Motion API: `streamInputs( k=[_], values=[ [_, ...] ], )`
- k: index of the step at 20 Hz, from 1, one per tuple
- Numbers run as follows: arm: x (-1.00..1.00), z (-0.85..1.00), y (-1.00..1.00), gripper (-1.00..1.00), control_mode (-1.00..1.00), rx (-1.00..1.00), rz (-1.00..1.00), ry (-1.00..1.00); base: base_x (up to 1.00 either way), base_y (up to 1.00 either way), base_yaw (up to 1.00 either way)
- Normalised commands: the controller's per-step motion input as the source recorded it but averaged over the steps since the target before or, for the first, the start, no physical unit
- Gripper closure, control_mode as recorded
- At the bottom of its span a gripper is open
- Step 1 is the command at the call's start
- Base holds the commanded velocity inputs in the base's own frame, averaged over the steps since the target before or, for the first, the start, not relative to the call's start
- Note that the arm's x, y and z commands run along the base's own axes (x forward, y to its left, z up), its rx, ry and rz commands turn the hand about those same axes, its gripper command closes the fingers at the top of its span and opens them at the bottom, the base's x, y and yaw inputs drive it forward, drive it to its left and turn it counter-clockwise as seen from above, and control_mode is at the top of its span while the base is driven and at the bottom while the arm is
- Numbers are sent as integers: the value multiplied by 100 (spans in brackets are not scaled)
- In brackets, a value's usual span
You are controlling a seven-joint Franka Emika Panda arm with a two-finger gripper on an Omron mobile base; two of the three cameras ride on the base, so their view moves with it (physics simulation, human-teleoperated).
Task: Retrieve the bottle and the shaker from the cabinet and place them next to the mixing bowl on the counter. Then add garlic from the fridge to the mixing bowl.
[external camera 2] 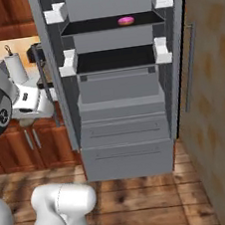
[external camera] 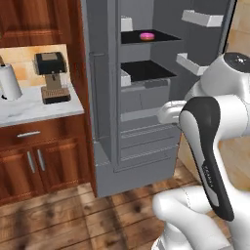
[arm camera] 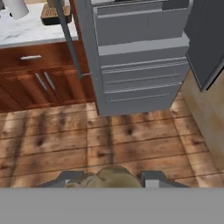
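Note:
My gripper points down at the wooden floor in front of the fridge, shut on the garlic, a greyish-brown lump wedged between the two fingertips. The grey steel fridge stands open, showing dark shelves and closed drawers. To its left runs the white marble counter over brown wood drawers. The bottle, the shaker and the mixing bowl are out of view.
A pink-iced doughnut lies on the fridge's upper shelf. A coffee machine and a paper towel roll stand on the counter. The open fridge door hangs at the right, its bar handle there too.

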Motion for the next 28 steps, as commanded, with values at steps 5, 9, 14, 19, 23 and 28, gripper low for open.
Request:
streamInputs(
  k=[5,9,14,19,23,28],
  values=[
    [0,0,0,100,100,0,0,0,-12,100,6],
    [0,0,0,100,100,0,0,0,8,100,11],
    [0,0,0,100,100,0,0,0,18,100,15],
    [0,0,0,100,100,0,0,0,52,100,30],
    [0,0,0,100,100,0,0,0,78,100,23],
    [0,0,0,100,100,0,0,0,87,100,4]
  ],
)
